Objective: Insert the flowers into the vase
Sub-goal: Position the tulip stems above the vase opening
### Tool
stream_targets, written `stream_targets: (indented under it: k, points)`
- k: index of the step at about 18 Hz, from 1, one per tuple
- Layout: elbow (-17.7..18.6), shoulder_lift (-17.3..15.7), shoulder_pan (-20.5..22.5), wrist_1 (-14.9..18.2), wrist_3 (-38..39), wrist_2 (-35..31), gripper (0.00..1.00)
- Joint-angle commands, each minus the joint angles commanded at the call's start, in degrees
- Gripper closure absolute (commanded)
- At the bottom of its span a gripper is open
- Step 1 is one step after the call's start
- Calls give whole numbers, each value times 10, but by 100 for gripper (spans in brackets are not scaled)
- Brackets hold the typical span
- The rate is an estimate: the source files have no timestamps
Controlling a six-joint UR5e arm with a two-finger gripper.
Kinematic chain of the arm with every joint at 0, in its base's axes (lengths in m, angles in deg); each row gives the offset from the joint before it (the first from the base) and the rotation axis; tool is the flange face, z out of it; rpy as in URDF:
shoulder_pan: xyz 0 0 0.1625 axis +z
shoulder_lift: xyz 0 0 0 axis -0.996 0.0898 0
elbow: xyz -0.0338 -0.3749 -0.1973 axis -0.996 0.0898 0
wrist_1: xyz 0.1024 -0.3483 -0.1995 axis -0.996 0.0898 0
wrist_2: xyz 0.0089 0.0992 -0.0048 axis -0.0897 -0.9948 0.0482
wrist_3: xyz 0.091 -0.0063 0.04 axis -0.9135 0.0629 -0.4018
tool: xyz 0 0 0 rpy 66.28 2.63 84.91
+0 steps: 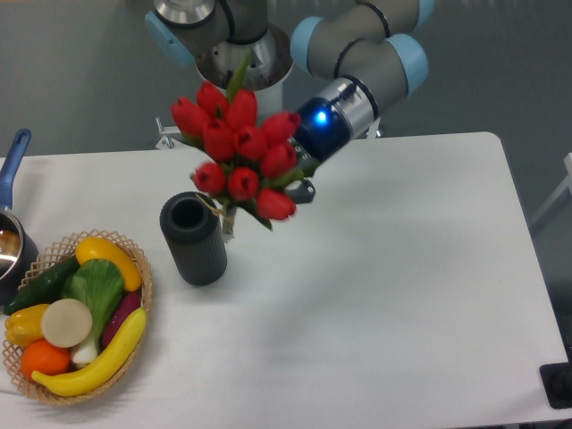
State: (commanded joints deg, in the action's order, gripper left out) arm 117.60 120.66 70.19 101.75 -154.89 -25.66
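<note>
A bunch of red tulips, the flowers (238,150), hangs in the air above the table, its buds facing the camera and a green leaf sticking up. My gripper (302,183) is shut on the stems behind the buds, so its fingers are mostly hidden. The dark grey ribbed vase (193,238) stands upright on the table, just below and left of the bunch. Green stem ends (227,221) show beside the vase's right side, outside its round mouth.
A wicker basket (141,295) with toy fruit and vegetables sits at the front left. A blue-handled pot (12,234) stands at the left edge. The robot's base column (241,85) rises behind the table.
</note>
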Motion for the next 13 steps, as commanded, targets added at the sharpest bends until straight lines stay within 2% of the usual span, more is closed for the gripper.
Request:
stream_targets:
  k: [6,13]
  points:
    - [36,-26,-2,0,-15,0,88]
    - [75,-37,-4,0,-50,0,85]
